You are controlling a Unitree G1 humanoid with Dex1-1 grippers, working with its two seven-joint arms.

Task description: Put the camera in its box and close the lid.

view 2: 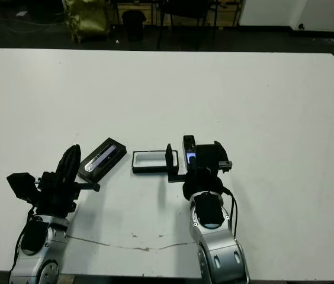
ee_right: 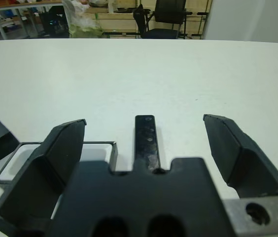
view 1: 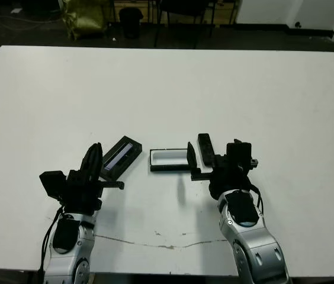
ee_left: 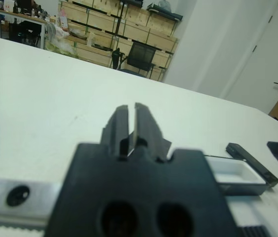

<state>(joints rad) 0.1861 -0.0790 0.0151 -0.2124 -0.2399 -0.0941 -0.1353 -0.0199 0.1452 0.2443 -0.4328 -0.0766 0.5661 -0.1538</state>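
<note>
The right gripper (ee_right: pixel 146 148) stands wide open with the camera (ee_right: pixel 145 140) lying straight ahead between its fingers — long axis pointing away, just right of the box (view 1: pixel 168 159) — while the left gripper (view 1: pixel 93 158), pinched shut, sits farther off.
</note>
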